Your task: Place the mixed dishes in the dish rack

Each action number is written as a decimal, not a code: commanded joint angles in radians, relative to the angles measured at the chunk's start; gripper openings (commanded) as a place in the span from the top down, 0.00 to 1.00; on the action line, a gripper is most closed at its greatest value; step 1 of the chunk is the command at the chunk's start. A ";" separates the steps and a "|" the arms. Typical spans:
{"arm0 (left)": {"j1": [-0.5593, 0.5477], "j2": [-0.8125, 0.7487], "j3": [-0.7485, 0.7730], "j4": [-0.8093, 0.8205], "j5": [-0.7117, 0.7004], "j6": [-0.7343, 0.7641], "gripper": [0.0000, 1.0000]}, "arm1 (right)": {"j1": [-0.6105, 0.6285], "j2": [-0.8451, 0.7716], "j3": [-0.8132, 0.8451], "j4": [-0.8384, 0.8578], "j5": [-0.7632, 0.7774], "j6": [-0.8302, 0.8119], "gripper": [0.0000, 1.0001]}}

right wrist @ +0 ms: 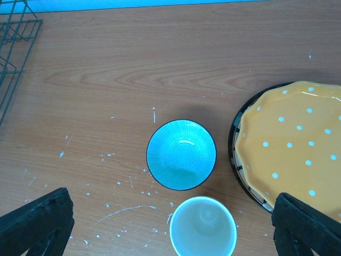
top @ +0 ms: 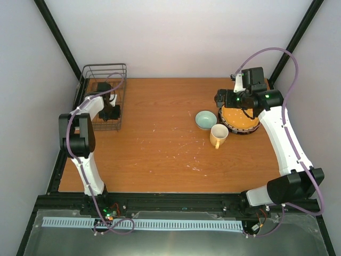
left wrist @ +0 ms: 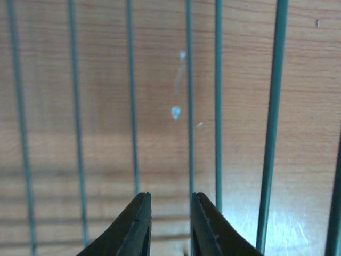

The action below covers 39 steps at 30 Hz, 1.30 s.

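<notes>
The dish rack (top: 104,96), dark wire, stands at the far left; its corner shows in the right wrist view (right wrist: 13,37). My left gripper (top: 110,110) hangs inside it, and its jaws (left wrist: 170,196) are a narrow gap apart with nothing between them, over the rack wires (left wrist: 273,106). The mint-green bowl (top: 205,119) (right wrist: 181,154) and the yellow mug (top: 218,135) (right wrist: 202,226) stand upright at centre right. The orange dotted plate (top: 240,118) (right wrist: 295,144) lies on the striped plate (right wrist: 240,165). The pink and beige plates are hidden. My right gripper (top: 222,98) (right wrist: 171,194) is wide open, high above the bowl and mug.
A black frame post (top: 56,37) and the white walls stand close behind the rack. The table's right edge (top: 277,138) lies just past the plate stack. Bare wood (top: 160,138) stretches between the rack and the dishes.
</notes>
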 commanded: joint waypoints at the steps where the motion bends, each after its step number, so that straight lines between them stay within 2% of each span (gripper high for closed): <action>1: -0.044 0.079 0.086 0.017 0.015 -0.025 0.80 | 0.010 0.000 0.020 -0.001 0.026 -0.025 0.00; 6: -0.104 0.096 0.090 -0.012 0.047 -0.045 0.83 | 0.010 0.002 0.024 -0.004 0.035 -0.031 0.00; 14: -0.217 0.019 -0.005 0.006 0.127 -0.139 0.84 | 0.009 0.006 0.031 -0.002 0.026 -0.038 0.00; 28: -0.444 -0.089 -0.110 -0.001 0.189 -0.286 0.85 | 0.010 -0.013 0.020 0.000 0.001 -0.031 0.00; 39: -0.667 -0.083 -0.190 0.030 0.233 -0.416 0.88 | 0.010 -0.095 -0.062 0.002 -0.036 -0.006 0.00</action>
